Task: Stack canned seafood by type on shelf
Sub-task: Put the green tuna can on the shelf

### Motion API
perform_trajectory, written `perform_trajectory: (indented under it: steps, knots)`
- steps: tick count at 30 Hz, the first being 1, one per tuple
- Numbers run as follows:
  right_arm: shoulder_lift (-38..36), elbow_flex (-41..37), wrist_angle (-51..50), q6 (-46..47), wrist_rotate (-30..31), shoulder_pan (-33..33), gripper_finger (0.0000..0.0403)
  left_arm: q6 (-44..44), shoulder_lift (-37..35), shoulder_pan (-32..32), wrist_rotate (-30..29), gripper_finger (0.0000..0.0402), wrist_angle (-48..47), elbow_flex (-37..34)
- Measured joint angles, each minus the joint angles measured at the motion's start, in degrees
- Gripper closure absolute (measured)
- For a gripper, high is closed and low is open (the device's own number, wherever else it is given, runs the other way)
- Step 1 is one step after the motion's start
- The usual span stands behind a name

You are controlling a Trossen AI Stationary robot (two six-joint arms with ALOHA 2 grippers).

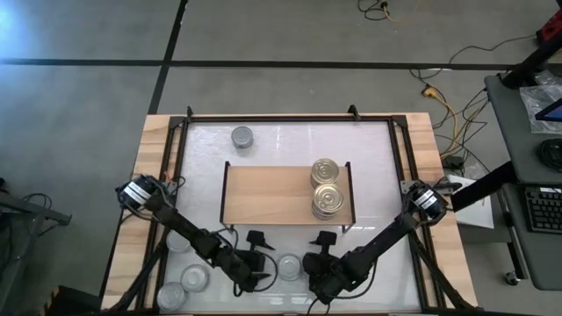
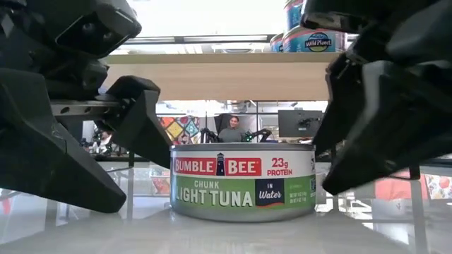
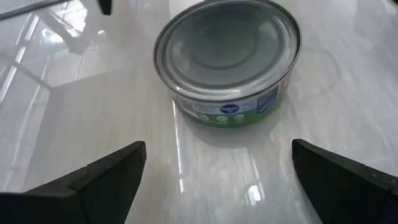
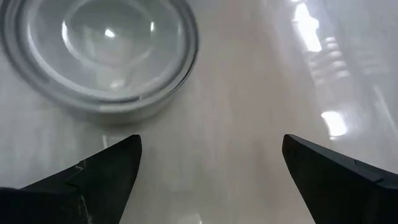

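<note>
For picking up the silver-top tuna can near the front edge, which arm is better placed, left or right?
Probably the left. The left gripper is open with the tuna can centred ahead of it. The right gripper, also open, sees the can off to one side.

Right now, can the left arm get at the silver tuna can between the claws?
Probably yes: the left claw is open beside the tuna can, nothing lying between them. The right claw, also open, crowds the other side.

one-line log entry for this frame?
left gripper: open, beside tuna can | right gripper: open, other side | shelf: stacked gold cans | nothing gripped
</note>
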Motion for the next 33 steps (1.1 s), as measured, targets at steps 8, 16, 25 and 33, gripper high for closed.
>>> perform_trajectory:
  steps: [8, 16, 25, 33]
  knots:
    - [0.01, 0.28, 0.75, -2.0, 1.09, -1.1, 0.0023, 3.36, 3.9, 0.25, -1.19, 0.0018, 13.84, -1.93]
    - [0.17, 0.19, 4.09, -3.51, 3.86, -2.08, 0.0023, 1.95, 9.03, 1.39, 3.79, 0.0011, 25.87, -1.55]
    - [-1.41, 0.25, 1.29, -0.6, 2.62, -0.01, 0.0023, -2.09, 11.64, 1.26, 5.0, 0.001, 28.61, -0.28]
    - [-1.99, 0.28, -2.89, 6.19, -3.09, 3.16, 0.0023, -2.82, 11.31, 0.93, 5.1, 0.001, 27.91, -0.2]
